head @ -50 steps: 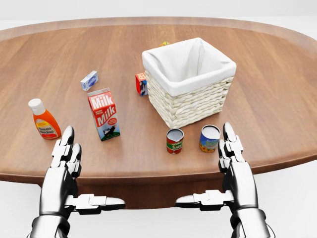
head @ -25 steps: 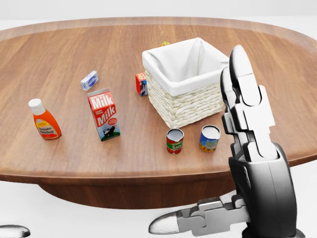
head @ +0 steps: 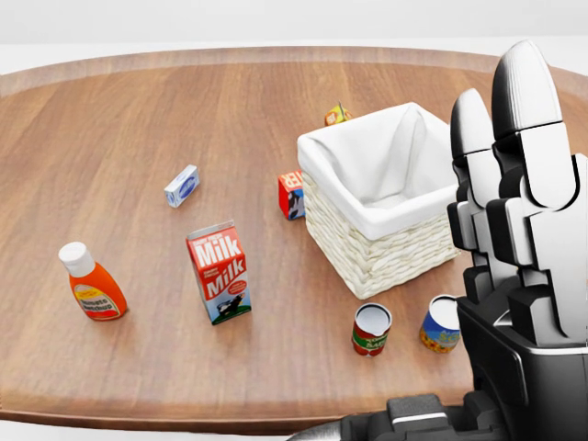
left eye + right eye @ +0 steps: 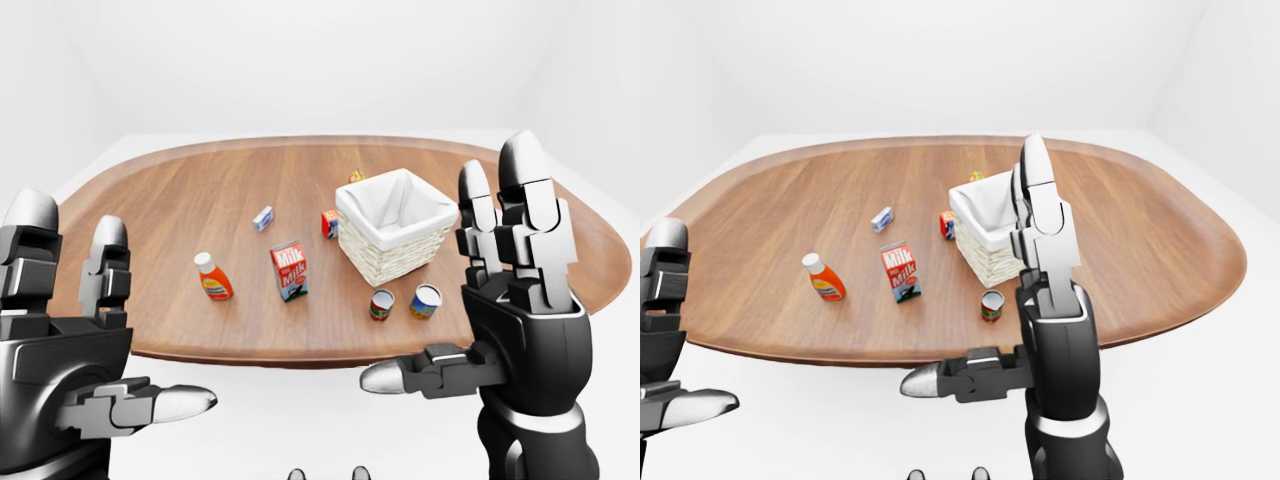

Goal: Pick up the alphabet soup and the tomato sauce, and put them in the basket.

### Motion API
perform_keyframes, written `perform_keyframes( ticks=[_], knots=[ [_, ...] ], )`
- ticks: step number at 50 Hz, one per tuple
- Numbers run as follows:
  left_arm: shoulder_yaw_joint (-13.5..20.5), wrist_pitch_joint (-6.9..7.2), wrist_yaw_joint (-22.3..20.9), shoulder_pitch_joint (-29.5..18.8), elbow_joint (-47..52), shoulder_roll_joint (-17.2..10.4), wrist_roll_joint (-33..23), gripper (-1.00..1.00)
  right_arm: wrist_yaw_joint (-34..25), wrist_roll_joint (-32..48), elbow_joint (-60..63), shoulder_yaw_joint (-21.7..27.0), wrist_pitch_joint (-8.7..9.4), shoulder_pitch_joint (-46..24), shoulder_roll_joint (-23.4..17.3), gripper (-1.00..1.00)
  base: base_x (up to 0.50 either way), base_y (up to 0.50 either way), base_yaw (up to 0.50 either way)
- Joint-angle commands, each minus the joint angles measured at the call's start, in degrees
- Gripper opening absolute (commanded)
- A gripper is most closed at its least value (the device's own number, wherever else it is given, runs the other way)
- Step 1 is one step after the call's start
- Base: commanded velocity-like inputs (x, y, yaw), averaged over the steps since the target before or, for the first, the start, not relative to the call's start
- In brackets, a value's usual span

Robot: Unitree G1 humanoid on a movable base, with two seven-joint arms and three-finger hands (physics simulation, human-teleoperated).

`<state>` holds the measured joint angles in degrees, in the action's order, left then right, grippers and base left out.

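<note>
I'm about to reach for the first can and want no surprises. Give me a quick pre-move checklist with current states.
1. Both cans upright on the table: red-labelled can and blue-and-yellow can: ok.
2. Cans apart from each other: ok.
3. Basket open, nothing seen inside: ok.
4. Right hand open, holding nothing: ok.
5. Left hand open, holding nothing: ok.
6. Which can is soup: the blue-and-yellow one.

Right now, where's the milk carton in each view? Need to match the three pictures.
Left-eye view: milk carton stands upright, centre, left of the basket.
Head view: carton at lower centre-left, left of the basket.
Right-eye view: carton left of centre, left of the basket, which the right hand partly hides.
Shared landmark: the white-lined wicker basket.
</note>
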<state>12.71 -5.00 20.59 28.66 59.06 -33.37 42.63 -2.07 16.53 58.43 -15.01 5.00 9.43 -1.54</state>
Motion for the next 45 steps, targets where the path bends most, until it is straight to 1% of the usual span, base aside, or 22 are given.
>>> perform_keyframes(
  ticks=[1,4,6,8,19,24,28,30,35,38,45],
  knots=[
    [0.4,0.0,0.4,0.9,0.9,-0.9,1.3,1.0,0.7,-0.6,0.8,0.3,0.0,0.3,-0.3,1.0,0.5,0.22,0.0],
    [0.1,0.0,0.3,1.1,0.9,-1.0,1.0,1.0,1.0,-0.9,0.7,0.7,0.0,0.4,-0.2,1.0,0.5,0.22,0.0],
    [-0.5,0.0,0.3,0.8,0.9,-0.6,0.3,1.0,1.9,1.9,0.5,0.3,0.0,0.3,-0.5,1.0,0.49,0.18,0.0],
    [-0.6,0.0,0.3,1.0,0.9,-0.7,0.2,1.0,2.0,0.7,0.5,0.9,0.0,0.1,0.3,1.0,0.25,0.04,0.0],
    [-0.6,0.0,0.4,0.7,0.9,-0.9,0.4,1.0,2.1,-1.2,-0.9,1.6,0.0,0.0,0.1,1.0,0.0,0.0,0.0],
    [-0.6,0.0,0.5,0.5,0.9,-1.0,0.4,1.0,2.0,-0.4,-1.4,1.1,0.0,-0.2,0.0,1.0,0.0,0.0,0.0],
    [-0.5,0.0,0.5,-0.1,0.9,-0.5,0.3,1.0,1.8,-0.2,-1.8,0.8,0.0,0.0,-0.1,1.0,0.0,0.0,0.0],
    [-0.7,0.0,0.5,0.3,0.9,-1.0,0.3,1.0,2.3,-0.3,-1.5,1.6,0.0,-0.1,0.2,1.0,0.0,0.0,0.0],
    [-1.3,0.0,1.0,0.3,0.9,-1.4,-0.3,1.0,2.0,-1.5,-0.6,2.3,0.0,-0.3,0.5,1.0,-0.09,0.0,-0.45],
    [-1.2,0.0,1.2,0.7,0.9,-1.9,0.1,1.0,1.8,-1.8,0.4,2.5,0.0,-0.4,0.4,1.0,-0.1,0.01,-0.5],
    [-0.9,0.0,1.0,0.9,0.9,-2.0,0.4,1.0,1.7,-1.7,0.8,2.3,0.0,-0.5,0.4,1.0,-0.1,0.01,-0.5]
  ],
)
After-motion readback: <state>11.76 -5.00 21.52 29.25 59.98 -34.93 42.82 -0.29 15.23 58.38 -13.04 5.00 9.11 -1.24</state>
